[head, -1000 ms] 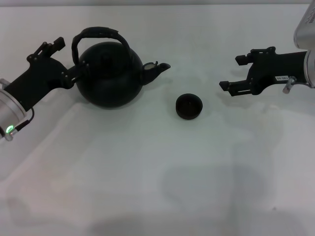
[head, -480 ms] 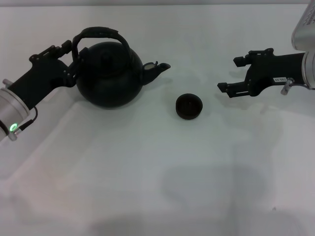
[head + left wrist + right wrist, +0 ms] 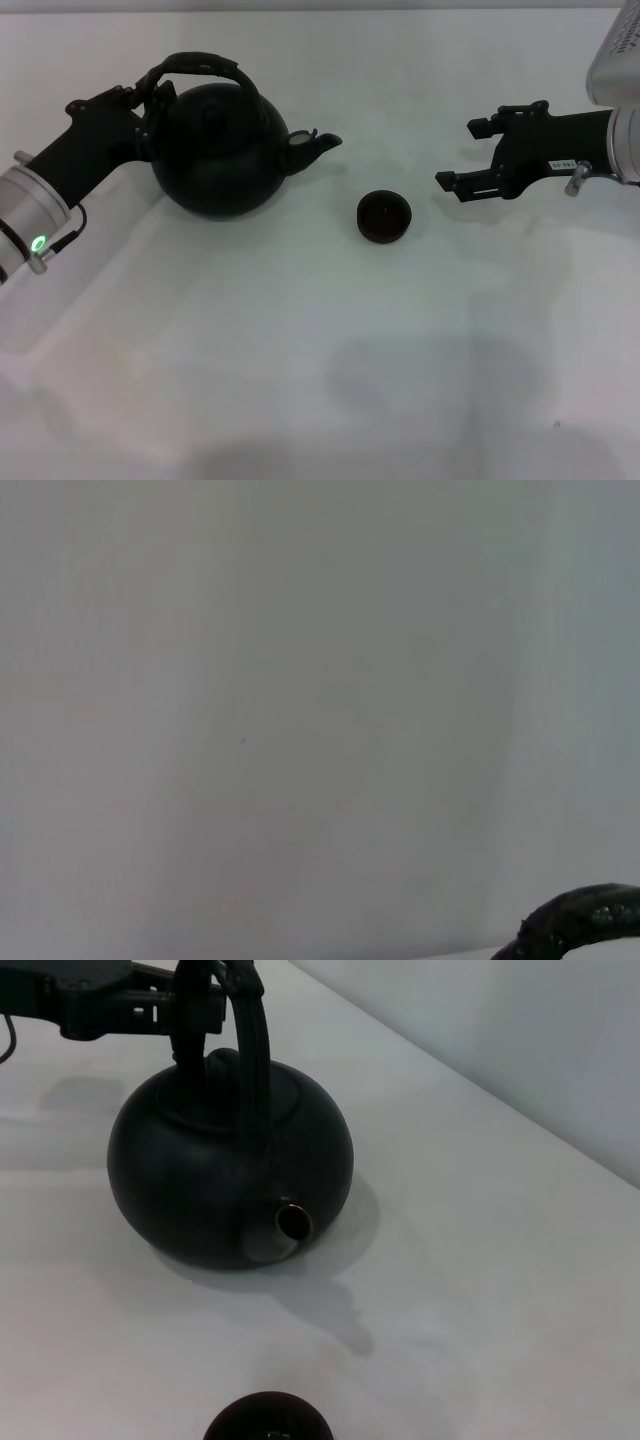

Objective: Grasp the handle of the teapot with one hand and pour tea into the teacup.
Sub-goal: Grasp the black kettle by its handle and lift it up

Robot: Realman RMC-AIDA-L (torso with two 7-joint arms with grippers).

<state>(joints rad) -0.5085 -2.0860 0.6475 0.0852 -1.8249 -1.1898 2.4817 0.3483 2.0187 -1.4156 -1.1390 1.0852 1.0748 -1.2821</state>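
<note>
A plain white bench under soft, even light, backed by a pale wall.

The bench fills almost the whole head view, a smooth matte white surface with no markings or seams showing. Faint grey shadows lie across it, one broad and blurred patch toward the near edge and lighter ones near the left edge, so the light is diffuse and comes from above. At the far edge a thin darker strip marks where the surface ends. In the right wrist view a pale grey-white wall rises straight from that far edge, bare and uniform. The left wrist view is filled with the same blank wall, shaded in soft vertical bands.
</note>
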